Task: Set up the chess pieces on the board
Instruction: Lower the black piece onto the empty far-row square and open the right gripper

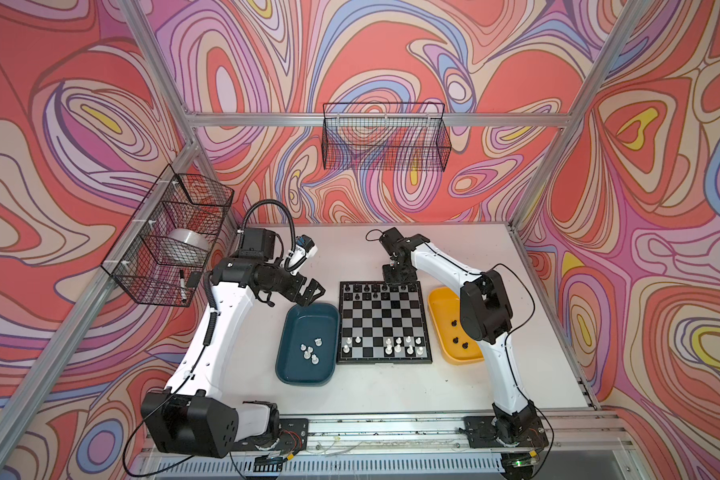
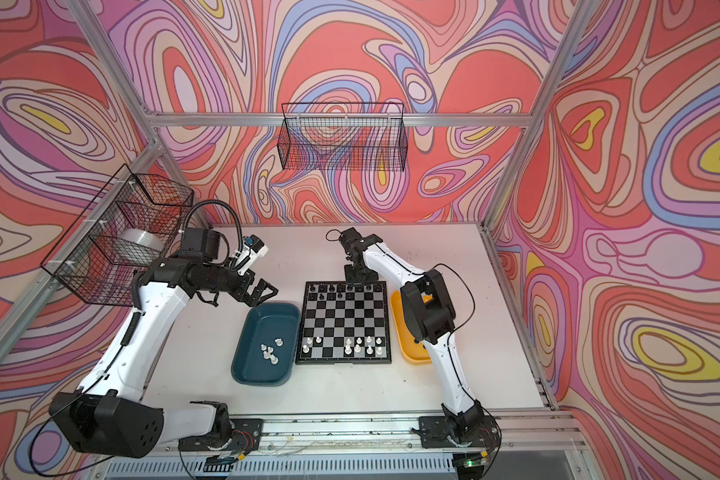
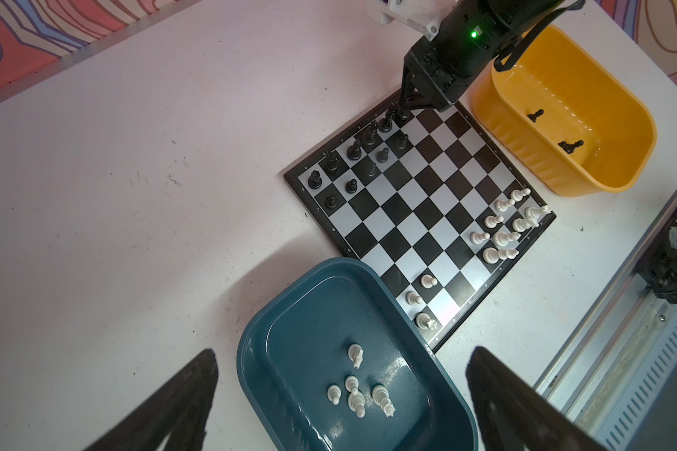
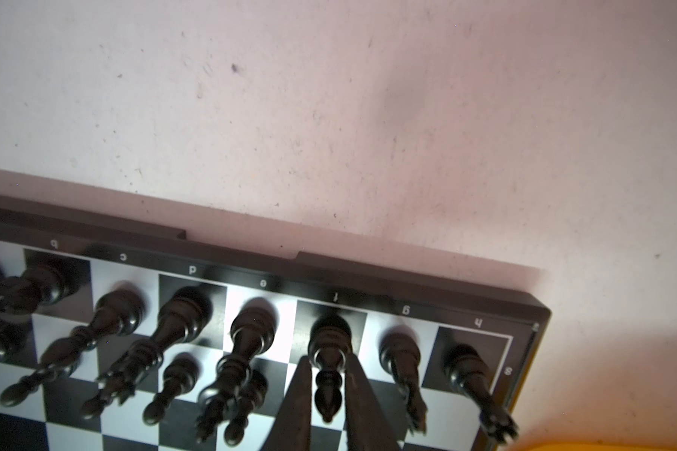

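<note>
Hovering at twelve o'clock over the teal tray (image 1: 310, 324), the left end effector (image 1: 313, 293) gapes wide. At one o'clock on the board (image 1: 381, 324), the right end effector (image 4: 328, 365) brackets a black bishop (image 4: 329, 336) on the back rank; whether it grips, I can't tell. Better to rise straight up, sparing the neighbouring chess pieces (image 4: 251, 332).

One chessboard (image 1: 385, 320); one teal tray (image 1: 308, 320), one yellow tray (image 1: 443, 307). White chessmen (image 3: 499, 254): eleven on board, five in teal. Black chessmen (image 3: 331, 201): thirteen on board, three in yellow.
</note>
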{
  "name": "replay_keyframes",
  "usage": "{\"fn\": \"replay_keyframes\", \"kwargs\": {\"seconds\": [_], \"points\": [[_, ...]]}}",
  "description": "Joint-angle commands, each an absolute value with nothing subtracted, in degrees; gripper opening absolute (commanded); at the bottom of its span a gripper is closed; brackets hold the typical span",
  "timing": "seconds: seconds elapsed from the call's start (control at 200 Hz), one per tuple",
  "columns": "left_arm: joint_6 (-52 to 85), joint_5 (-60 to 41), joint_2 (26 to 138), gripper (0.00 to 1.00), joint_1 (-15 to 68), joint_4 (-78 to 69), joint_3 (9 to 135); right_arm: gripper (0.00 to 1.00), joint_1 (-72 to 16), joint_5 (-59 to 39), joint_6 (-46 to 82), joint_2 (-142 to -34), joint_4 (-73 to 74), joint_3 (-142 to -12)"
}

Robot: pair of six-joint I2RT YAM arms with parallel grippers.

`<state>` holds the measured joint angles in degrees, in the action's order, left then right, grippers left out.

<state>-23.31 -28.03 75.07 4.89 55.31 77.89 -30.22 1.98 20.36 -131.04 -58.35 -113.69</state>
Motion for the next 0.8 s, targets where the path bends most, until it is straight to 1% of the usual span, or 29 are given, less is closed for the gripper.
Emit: {"fn": "replay_keyframes", "kwargs": {"seconds": [0.0, 0.185, 0.586, 0.796], "points": [[-23.1, -28.1, 74.0, 1.00, 5.1, 56.9, 77.6, 0.19, -30.6, 2.7, 19.9, -132.2, -59.0, -115.2], [-23.0, -28.2, 74.0, 1.00, 5.1, 56.8, 77.6, 0.22, -30.7, 2.9, 19.7, -131.8, -59.0, -115.4], [-23.0, -28.4, 73.8, 1.00, 5.1, 56.8, 77.6, 0.23, -30.7, 4.0, 19.6, -128.5, -60.7, -116.3], [-23.0, -28.1, 73.3, 1.00, 5.1, 56.8, 77.5, 0.23, -30.7, 2.6, 19.7, -126.8, -60.7, -117.6]]}}
